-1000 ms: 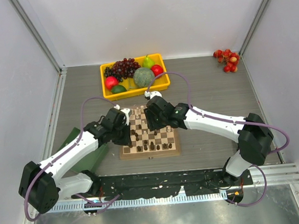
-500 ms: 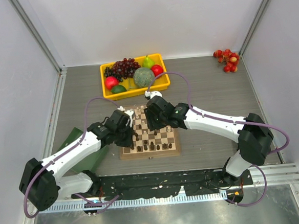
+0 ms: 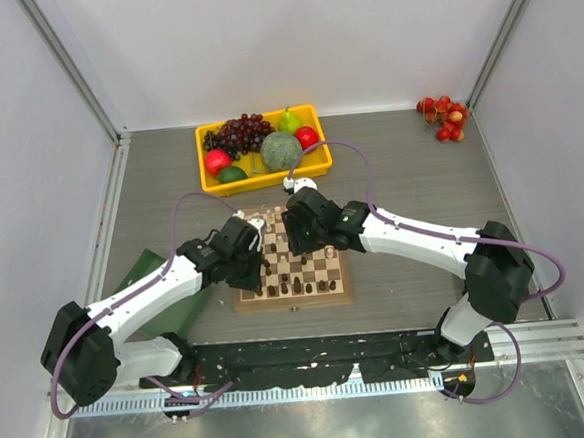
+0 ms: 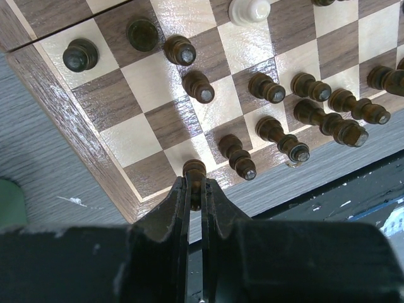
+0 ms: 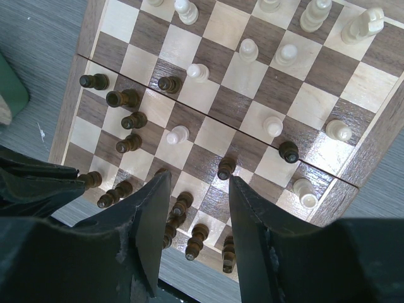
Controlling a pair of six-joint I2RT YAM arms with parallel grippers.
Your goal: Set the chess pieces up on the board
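Note:
The board (image 3: 296,299) lies between my arms, its rim also in the left wrist view (image 4: 69,126) and the right wrist view (image 5: 66,129). Several dark chess pieces (image 4: 265,87) stand or lie on its near rows, and pale ones (image 5: 249,49) stand on the far side. My left gripper (image 4: 196,189) is shut on a dark brown piece (image 4: 194,169) over the board's near left corner (image 3: 258,268). I cannot tell if the piece touches the board. My right gripper (image 5: 199,180) is open and empty above the middle of the board (image 3: 299,244).
A yellow tray (image 3: 209,182) with fruit stands behind the board. A cluster of red fruit (image 3: 442,116) lies at the back right. A green flat tray (image 3: 146,274) lies under my left arm, left of the board.
My left gripper has moved a little down, toward the board's near left corner, with the dark piece in it. The right arm has not moved.

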